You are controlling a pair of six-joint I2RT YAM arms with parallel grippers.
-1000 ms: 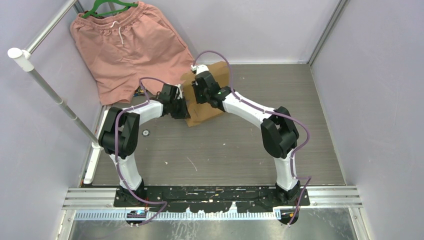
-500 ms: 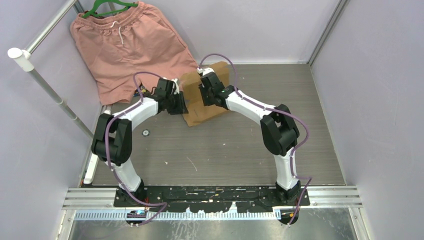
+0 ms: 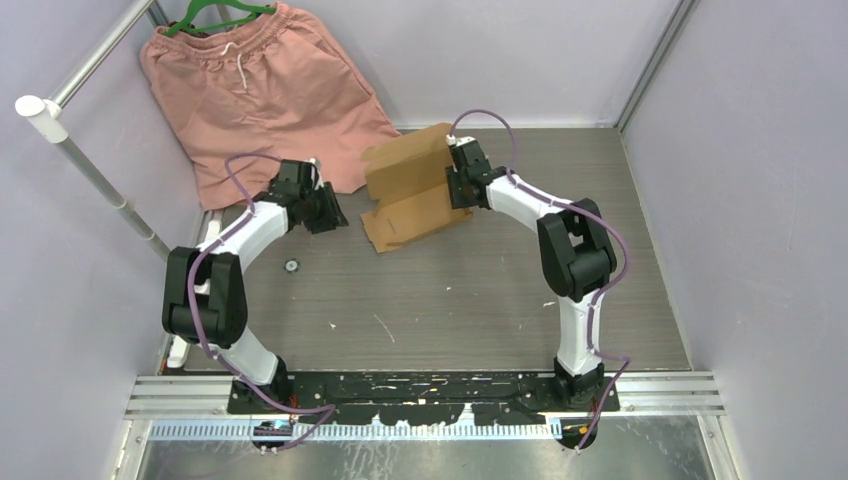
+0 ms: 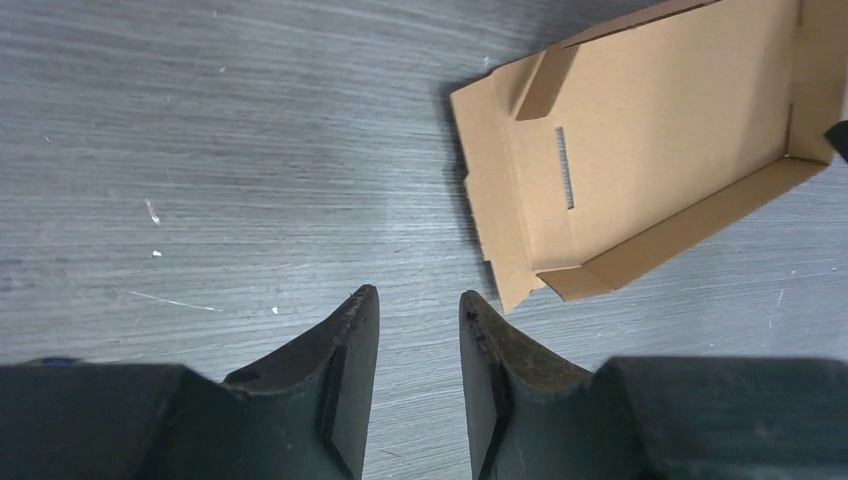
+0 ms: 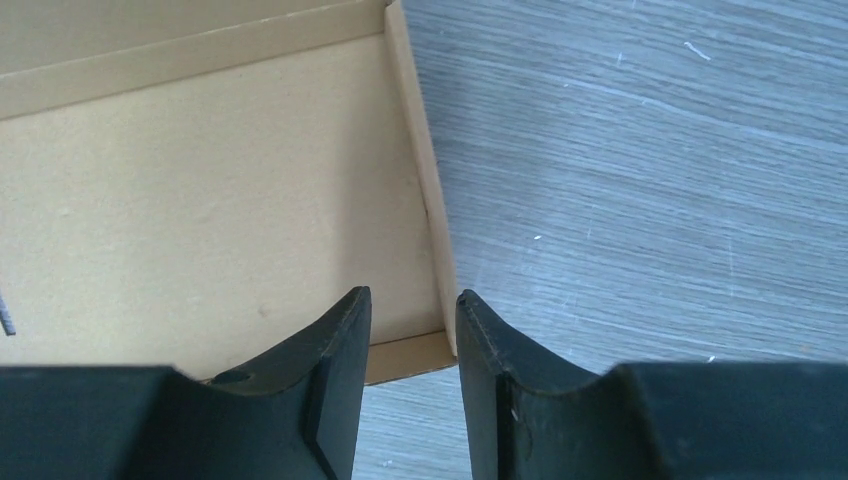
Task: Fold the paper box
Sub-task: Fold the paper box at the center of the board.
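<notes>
grey wood-grain table (image 3: 450, 300) fills a booth with pale lilac walls (image 3: 540, 50). pink shorts (image 3: 260, 90) hang from a green hanger (image 3: 215, 12) in the far left corner, their hem reaching the table's far left edge. the box (image 3: 410, 185) lies at the far middle of the table, just right of the shorts. it is brown cardboard, partly folded, with raised side walls and a flat flap at its near-left end. the left wrist view shows a thin slit in its floor. the left gripper (image 4: 415, 300) hovers over bare table just left of the box, jaws apart, nothing between them. the right gripper (image 5: 412, 298) sits at the box's right edge, jaws apart, with table showing in the gap. the box's corner wall lies just beyond its fingertips; whether it touches them i cannot tell.
</notes>
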